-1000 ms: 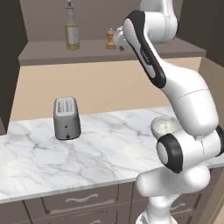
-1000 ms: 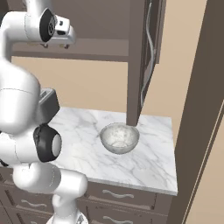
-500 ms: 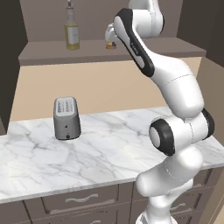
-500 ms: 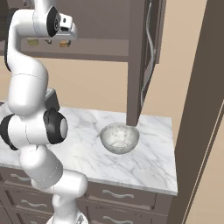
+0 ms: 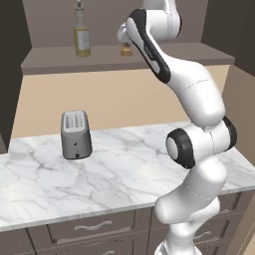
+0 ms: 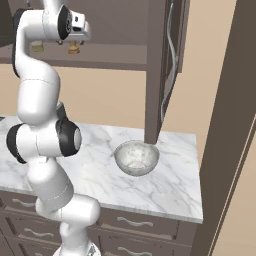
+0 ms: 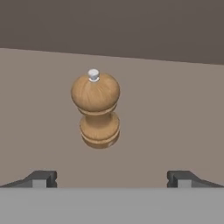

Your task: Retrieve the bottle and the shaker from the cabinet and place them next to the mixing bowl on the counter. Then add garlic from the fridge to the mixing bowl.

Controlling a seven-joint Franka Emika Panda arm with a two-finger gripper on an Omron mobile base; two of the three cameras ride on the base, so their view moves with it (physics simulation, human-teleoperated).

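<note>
The shaker (image 7: 96, 109), a small brown wooden mill with a knob top, stands upright on the cabinet shelf (image 5: 164, 52), just ahead of my gripper (image 7: 112, 178). The gripper is open, its fingertips (image 7: 41, 178) spread wide on either side of the shaker and clear of it. From the left base the shaker (image 5: 127, 49) peeks out behind my hand. The bottle (image 5: 82, 36), tall clear glass with yellowish liquid, stands further left on the same shelf. The mixing bowl (image 6: 136, 157) sits on the marble counter (image 6: 100, 170) below the cabinet's side panel.
A grey toaster (image 5: 75, 134) stands at the back left of the counter. A cabinet side panel (image 6: 156, 70) and an open door (image 6: 172, 55) hang above the bowl. Brown drawers (image 5: 94, 228) run below the counter edge.
My arm has swung up and left toward the shelf, bringing the hand close in front of the shaker. The gripper has stayed open; bottle, shaker and bowl have not moved.
</note>
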